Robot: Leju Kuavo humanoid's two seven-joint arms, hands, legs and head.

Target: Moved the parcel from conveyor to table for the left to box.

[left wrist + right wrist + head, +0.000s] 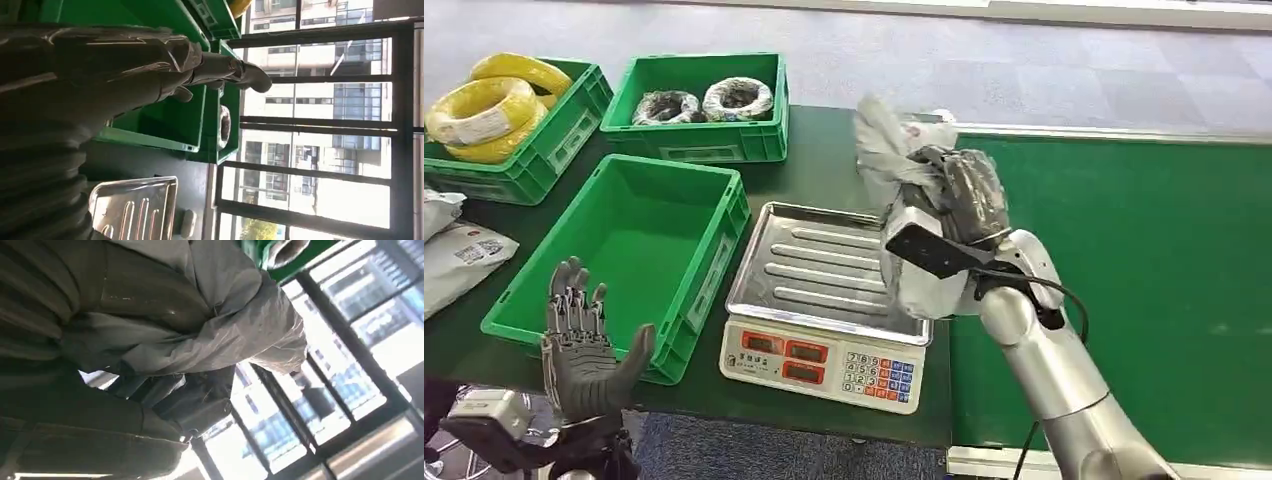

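At the left edge of the dark green tabletop (814, 150) lay two pale bagged parcels (454, 255), and behind them a green crate (544, 150) held yellow cable coils (484, 110). The left hand (579, 345) stood at the near left corner, palm up and forward, its fingers spread wide and upright with nothing in them; in the left wrist view its fingers (240, 75) reached out over the crate wall. Just beside it sat the empty green box (634, 250), its long axis running from the near edge toward the back. Behind that, a second crate (704, 110) carried two wrapped dark coils (704, 100). Right of the box, at the near edge, stood a weighing scale (824, 365) with a ribbed steel tray (814, 265).

The parcel (894, 150), a grey-white plastic bag, was held up in the air over the scale's right side, between the tray and the green conveyor belt (1144, 280). Its long axis ran roughly upright, one crumpled end pointing up and away, the other hanging below the hand toward the tray's right rim. The right hand (959, 195) gripped it around the middle, dark fingers wrapped over the plastic, with the silver forearm rising from the lower right. In the right wrist view the bag (225, 315) bulged past the fingers.

Grey floor lay beyond the table, and large windows facing buildings showed in both wrist views.
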